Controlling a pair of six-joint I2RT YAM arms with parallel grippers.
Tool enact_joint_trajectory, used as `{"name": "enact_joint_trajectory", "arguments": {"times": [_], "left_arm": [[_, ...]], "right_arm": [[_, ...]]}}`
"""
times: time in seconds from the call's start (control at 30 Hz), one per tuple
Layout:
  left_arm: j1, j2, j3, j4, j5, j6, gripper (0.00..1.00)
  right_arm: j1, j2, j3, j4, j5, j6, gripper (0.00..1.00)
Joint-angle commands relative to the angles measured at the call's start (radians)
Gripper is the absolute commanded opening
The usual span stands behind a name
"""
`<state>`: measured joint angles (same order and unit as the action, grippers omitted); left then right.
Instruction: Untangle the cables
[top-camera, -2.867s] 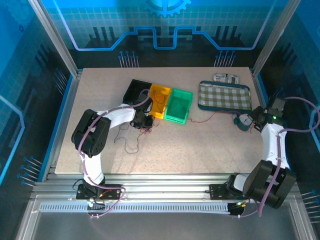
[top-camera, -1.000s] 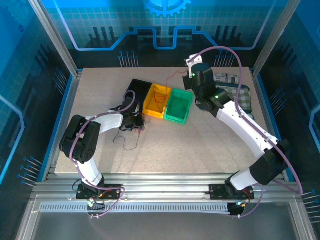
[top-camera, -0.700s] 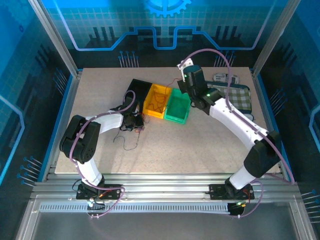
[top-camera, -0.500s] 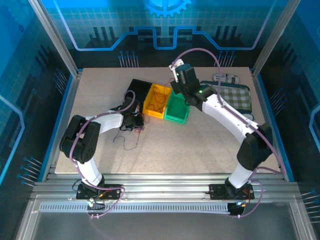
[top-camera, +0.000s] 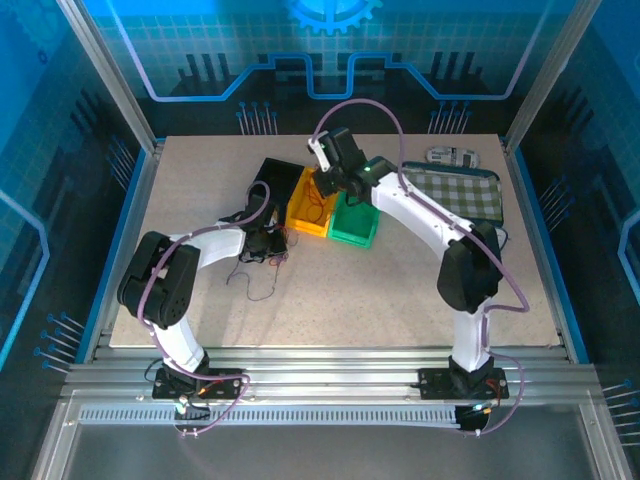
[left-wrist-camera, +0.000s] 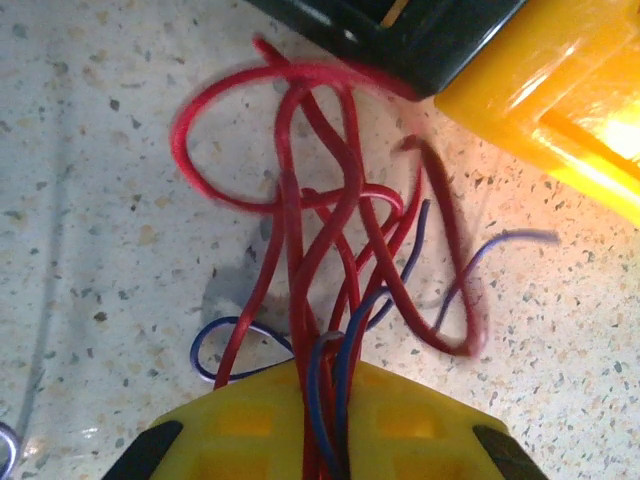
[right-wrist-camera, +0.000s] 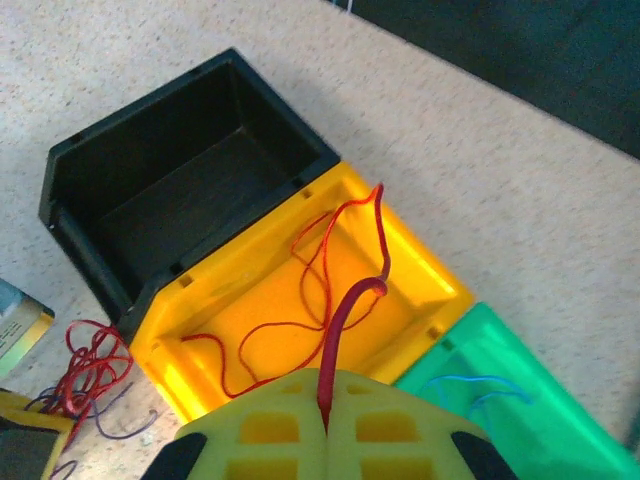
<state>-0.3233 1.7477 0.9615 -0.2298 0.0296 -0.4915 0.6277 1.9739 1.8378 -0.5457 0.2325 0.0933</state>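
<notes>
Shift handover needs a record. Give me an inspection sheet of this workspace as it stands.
Surface: speckled beige table.
Job's things: tangled bunch of red and blue cables beside the black bin; red cable trailing into the orange bin; blue cable in the green bin.
Clutter: checked tray; small pale item behind it, too small to identify.
End effectors: left end effector shut on the tangled bunch; right end effector shut on the red cable, above the orange bin.
Cables: pale purple arm cables looping along both arms.
Surroundings: blue enclosure panels in a metal frame.
</notes>
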Motion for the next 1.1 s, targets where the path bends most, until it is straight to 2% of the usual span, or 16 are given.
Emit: {"name": "enact_joint_trajectory", "arguments": {"times": [0.0, 0.23, 0.4, 0.57, 0.8, 1.07], "left_arm": [[0.007, -0.043, -0.019, 0.0, -0.02, 0.008, 0.0], [0.007, -0.059, -0.037, 0.004, -0.026, 0.003, 0.0], [0.007, -0.063, -0.043, 0.003, -0.03, 0.005, 0.0], [0.007, -0.059, -0.045, 0.008, -0.029, 0.005, 0.0], [0.007, -0.057, -0.046, 0.018, -0.031, -0.009, 0.0], [0.007, -0.063, -0.028, 0.003, -0.043, -0.003, 0.0]], "right_arm": [[0.013, 0.042, 0.05, -0.083, -0.098, 0.076, 0.0], [0.006, 0.124, 0.087, -0.079, -0.233, 0.166, 0.0], [-0.003, 0.192, 0.116, -0.067, -0.27, 0.239, 0.0], [-0.003, 0.265, 0.167, -0.081, -0.257, 0.272, 0.0], [-0.025, 0.342, 0.239, -0.124, -0.175, 0.305, 0.0], [-0.067, 0.473, 0.373, -0.176, -0.166, 0.3, 0.0]]}}
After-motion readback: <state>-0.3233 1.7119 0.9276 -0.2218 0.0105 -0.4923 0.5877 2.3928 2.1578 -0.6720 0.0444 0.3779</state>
